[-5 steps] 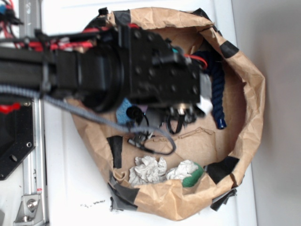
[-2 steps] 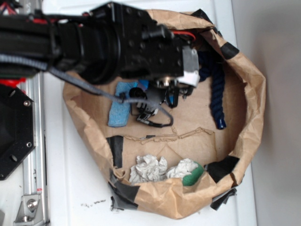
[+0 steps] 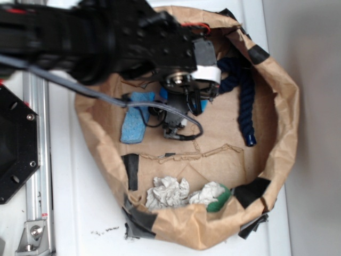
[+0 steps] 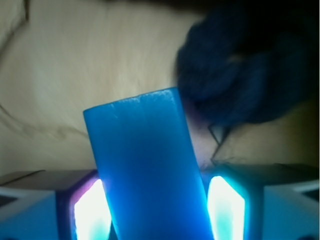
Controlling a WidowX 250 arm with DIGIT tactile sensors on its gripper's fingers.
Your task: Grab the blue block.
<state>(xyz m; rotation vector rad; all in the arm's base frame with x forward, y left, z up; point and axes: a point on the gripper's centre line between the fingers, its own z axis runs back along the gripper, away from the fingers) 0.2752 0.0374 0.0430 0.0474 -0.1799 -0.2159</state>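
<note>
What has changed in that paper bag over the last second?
The arm swung toward the picture's top, uncovering the light-blue sponge. The pincer now has the blue block between its fingers. The navy rope and crumpled cloths stayed put.

A light-blue sponge [image 3: 133, 121], navy rope [image 3: 244, 101] and crumpled cloths [image 3: 169, 193] lie in a paper bag [image 3: 285, 128].

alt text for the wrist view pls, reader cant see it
Close-up of a smooth blue block standing between the two glowing fingers of the robot's hand. Behind it lies brown paper, with a blurry dark navy rope at upper right.
</note>
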